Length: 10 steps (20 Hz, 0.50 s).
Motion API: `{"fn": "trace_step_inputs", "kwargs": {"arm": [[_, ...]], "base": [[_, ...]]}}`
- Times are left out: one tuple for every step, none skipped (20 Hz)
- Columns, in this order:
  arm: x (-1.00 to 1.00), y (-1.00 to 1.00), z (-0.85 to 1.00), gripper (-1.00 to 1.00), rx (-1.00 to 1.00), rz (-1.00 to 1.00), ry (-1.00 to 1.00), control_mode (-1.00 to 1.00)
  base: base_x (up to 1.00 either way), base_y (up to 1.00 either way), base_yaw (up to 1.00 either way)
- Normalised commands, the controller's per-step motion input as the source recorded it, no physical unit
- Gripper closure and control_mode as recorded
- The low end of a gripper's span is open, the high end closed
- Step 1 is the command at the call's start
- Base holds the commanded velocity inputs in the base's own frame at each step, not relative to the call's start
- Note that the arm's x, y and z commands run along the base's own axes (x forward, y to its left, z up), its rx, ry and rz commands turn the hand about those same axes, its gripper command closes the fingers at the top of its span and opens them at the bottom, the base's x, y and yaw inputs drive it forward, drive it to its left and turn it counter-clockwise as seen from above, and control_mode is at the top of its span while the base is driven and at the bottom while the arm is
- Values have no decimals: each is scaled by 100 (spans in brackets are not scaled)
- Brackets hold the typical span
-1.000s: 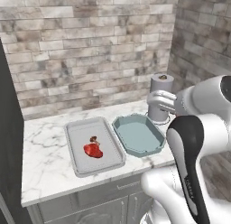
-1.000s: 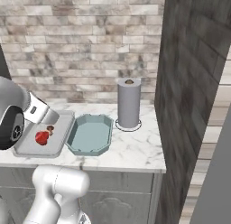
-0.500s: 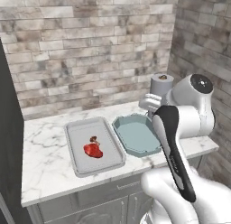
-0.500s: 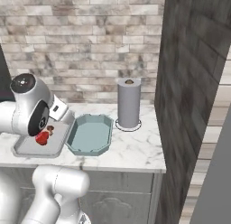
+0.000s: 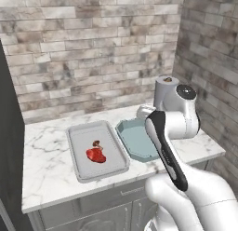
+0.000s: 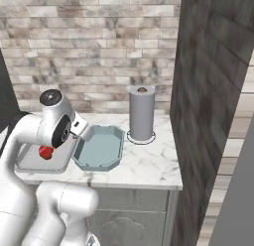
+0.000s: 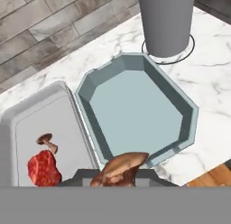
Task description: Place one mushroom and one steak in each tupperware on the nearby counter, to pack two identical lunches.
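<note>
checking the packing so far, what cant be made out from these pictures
- Gripper, hand view: the bottom band cuts off the fingers, so the grip on the brown mushroom is unclear.
- Grey tray, right base view: the arm covers the back of it; most of the red steak shows, but not the mushroom.
- Teal tupperware, left base view: the arm hides its right side.
- Second steak: not seen.

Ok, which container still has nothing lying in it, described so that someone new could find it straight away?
Start at the tall grey paper towel roll standing on the white marble counter by the brick wall. Just in front of it lies the teal tupperware, smaller and eight-sided. Its neighbour, the grey tupperware, is rectangular and already holds a red steak and a mushroom.
</note>
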Motion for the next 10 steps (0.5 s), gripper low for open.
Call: {"fn": "trace_step_inputs", "kwargs": {"arm": [[60, 0, -62, 100, -4, 0, 3, -100], [61, 0, -56, 100, -4, 0, 2, -100], [62, 0, -49, 100, -5, 0, 2, -100], [60, 0, -49, 100, -5, 0, 2, -100], [59, -1, -48, 100, -6, 0, 2, -100], [59, -6, -44, 100, -7, -1, 4, -100], [59, -14, -36, 100, -7, -1, 6, -100], [54, -24, -26, 100, -7, -1, 10, -100], [52, -28, -21, 100, -8, -1, 12, -100], [51, -31, -19, 100, -8, 0, 13, -100]], "base": [[0, 0, 0], [0, 0, 0], [0, 0, 0], [0, 0, 0], [0, 0, 0], [0, 0, 0], [0, 0, 0], [0, 0, 0], [0, 0, 0], [0, 0, 0]]}}
